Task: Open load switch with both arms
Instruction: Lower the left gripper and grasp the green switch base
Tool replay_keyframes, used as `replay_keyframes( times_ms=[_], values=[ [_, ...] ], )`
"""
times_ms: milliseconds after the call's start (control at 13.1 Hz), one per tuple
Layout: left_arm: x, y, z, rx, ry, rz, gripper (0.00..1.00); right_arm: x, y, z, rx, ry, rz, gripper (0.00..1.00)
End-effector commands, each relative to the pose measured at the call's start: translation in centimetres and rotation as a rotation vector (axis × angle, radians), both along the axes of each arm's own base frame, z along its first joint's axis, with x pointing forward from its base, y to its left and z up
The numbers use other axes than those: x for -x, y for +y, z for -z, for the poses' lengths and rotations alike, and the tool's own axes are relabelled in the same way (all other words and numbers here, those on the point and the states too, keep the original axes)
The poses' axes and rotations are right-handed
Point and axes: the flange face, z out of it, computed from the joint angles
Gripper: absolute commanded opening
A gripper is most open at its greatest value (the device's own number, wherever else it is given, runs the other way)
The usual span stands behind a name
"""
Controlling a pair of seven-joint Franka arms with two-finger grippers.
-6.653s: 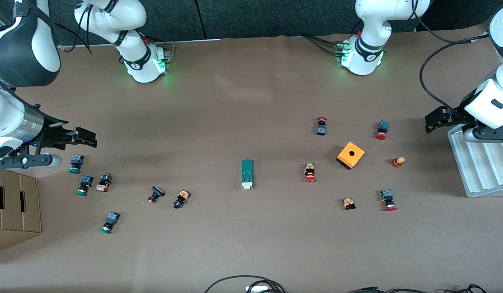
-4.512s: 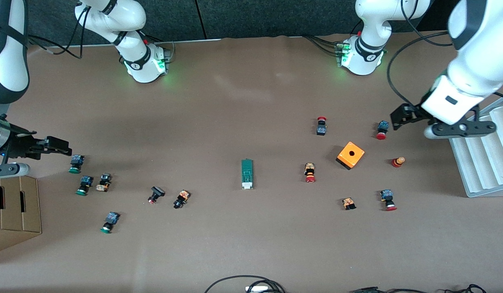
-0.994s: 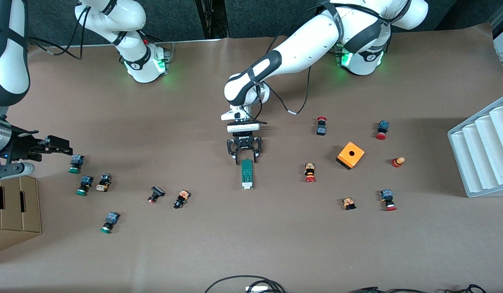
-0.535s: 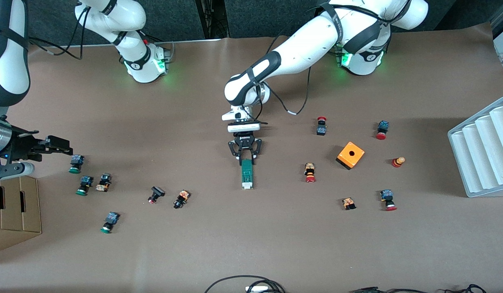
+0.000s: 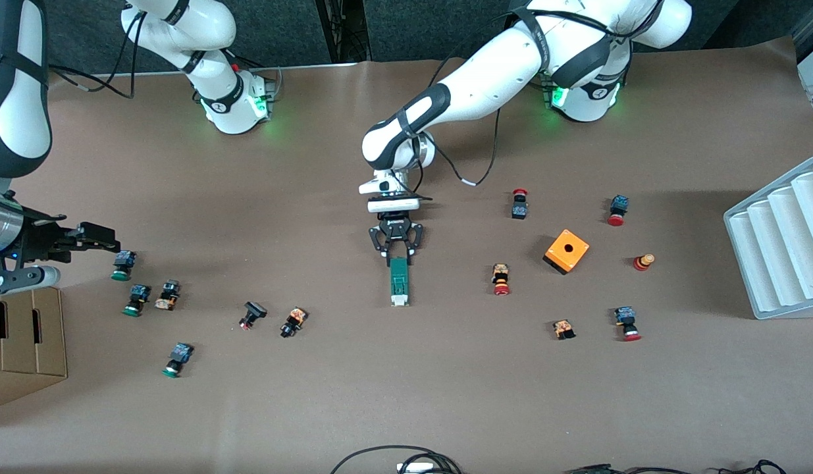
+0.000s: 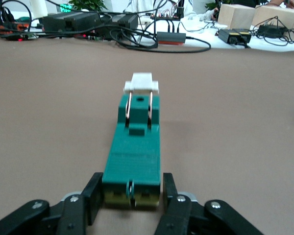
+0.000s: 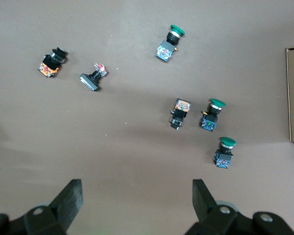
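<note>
The load switch (image 5: 399, 282), a narrow green block, lies flat in the middle of the table. Its white sliding piece (image 5: 399, 300) is at the end nearer the front camera. My left gripper (image 5: 398, 258) sits low at the switch's other end, partly open, one finger on each side of the green body (image 6: 134, 147). In the left wrist view the white piece (image 6: 141, 83) and its two thin rods show at the end away from the fingers (image 6: 94, 196). My right gripper (image 5: 106, 236) waits open over the right arm's end of the table, holding nothing (image 7: 137, 196).
Several green-capped buttons (image 5: 121, 264) lie under and near the right gripper, beside a cardboard box (image 5: 18, 342). An orange cube (image 5: 566, 251) and red-capped buttons (image 5: 501, 279) lie toward the left arm's end, with a white ribbed rack (image 5: 781, 243) at the table edge.
The left arm swung in from the rack to the switch. In the last second its fingers drew in around the switch's end. The right arm barely moved.
</note>
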Motion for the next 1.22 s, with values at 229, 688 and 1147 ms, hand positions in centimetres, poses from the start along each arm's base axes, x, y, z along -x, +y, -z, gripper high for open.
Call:
replay_keyframes(
  times_ms=[229, 688, 1147],
  values=[
    [0.2, -0.4, 1.3, -0.003, -0.020, 0.014, 0.38, -0.3, 0.1, 0.0, -0.011, -0.001, 0.007, 1.00],
    [1.4, -0.3, 2.7, -0.035, -0.044, 0.009, 0.34, -0.2, 0.2, -0.3, -0.007, -0.005, 0.006, 1.00],
    [1.2, -0.4, 2.6, -0.034, -0.054, 0.002, 0.37, -0.2, 0.4, -0.3, -0.010, -0.007, 0.004, 1.00]
  ],
)
